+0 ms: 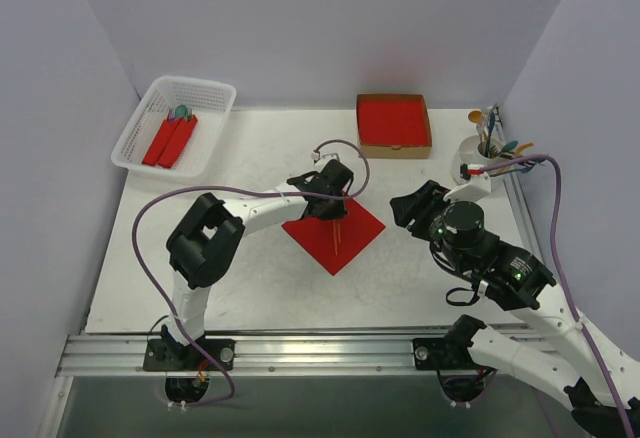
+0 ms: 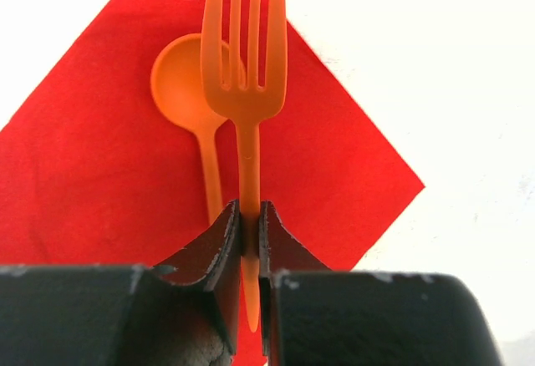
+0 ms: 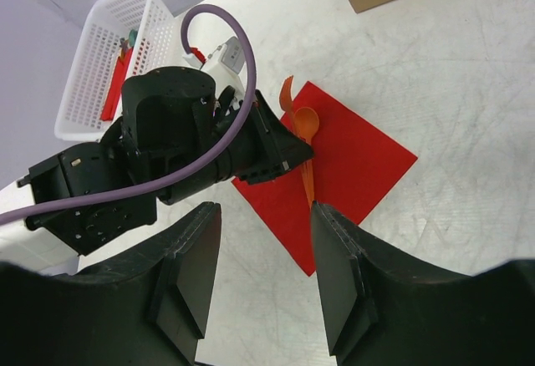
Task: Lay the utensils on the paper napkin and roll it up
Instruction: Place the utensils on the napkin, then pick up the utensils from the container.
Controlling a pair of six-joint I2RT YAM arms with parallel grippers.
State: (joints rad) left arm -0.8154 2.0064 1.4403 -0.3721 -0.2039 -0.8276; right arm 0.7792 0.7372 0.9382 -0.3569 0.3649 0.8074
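The orange fork (image 2: 247, 90) is pinched by its handle in my closed left gripper (image 2: 249, 241), tines toward the top of the left wrist view. It is just right of the orange spoon (image 2: 180, 90), which lies on the red paper napkin (image 2: 100, 174), a flat diamond at the middle of the top view. My right gripper (image 3: 263, 224) hangs at centre right there, jaws apart and empty. A white basket (image 1: 215, 88) with red rolls (image 1: 170, 141) sits upper left, a cardboard box (image 1: 395, 152) upper centre, and a white cup (image 1: 470, 153) of utensils (image 1: 490, 128) upper right.
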